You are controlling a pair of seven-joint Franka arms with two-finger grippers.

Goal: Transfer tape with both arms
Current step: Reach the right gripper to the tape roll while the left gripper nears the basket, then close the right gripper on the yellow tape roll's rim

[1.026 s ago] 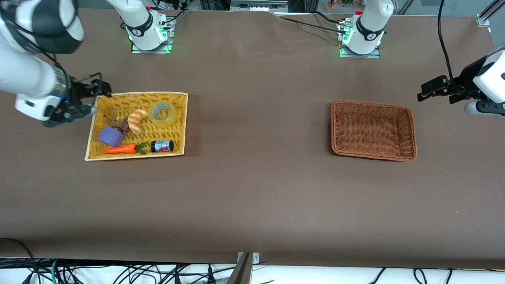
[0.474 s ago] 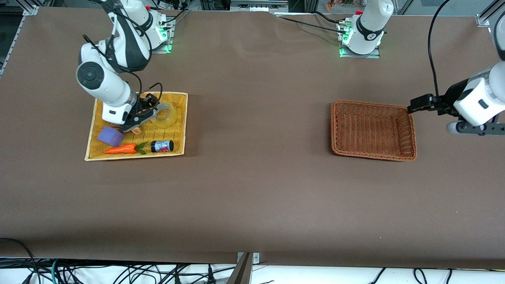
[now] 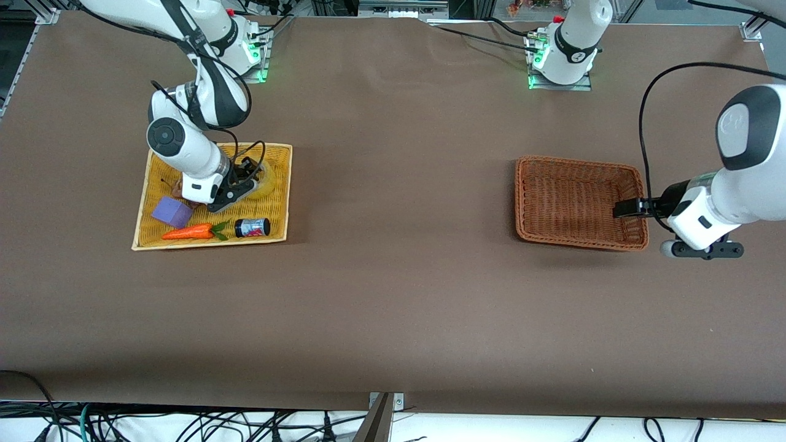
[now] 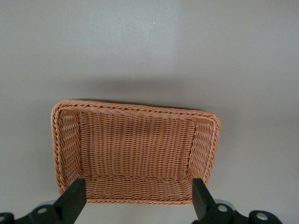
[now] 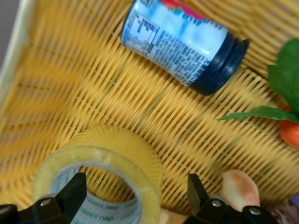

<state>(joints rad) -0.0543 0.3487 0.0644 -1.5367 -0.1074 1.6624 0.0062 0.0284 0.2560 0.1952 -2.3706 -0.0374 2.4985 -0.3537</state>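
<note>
brown table [image 3: 393, 294] (cables [image 3: 184, 423] below)

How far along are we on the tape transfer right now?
Early stage. Done: the right pincer is down in the yellow basket, open around the tape. In hand: the grasp itself; the jaws straddle the roll but have not shut, and it sits on the weave. Left: lift, handover, and drop-off. The left pincer hangs open over the brown basket, which holds nothing.

The tape [image 5: 100, 175], a yellowish see-through roll with a big hole and grey inside, sits in the yellow basket [image 3: 279, 190], beside a little jar [image 5: 184, 49].
</note>
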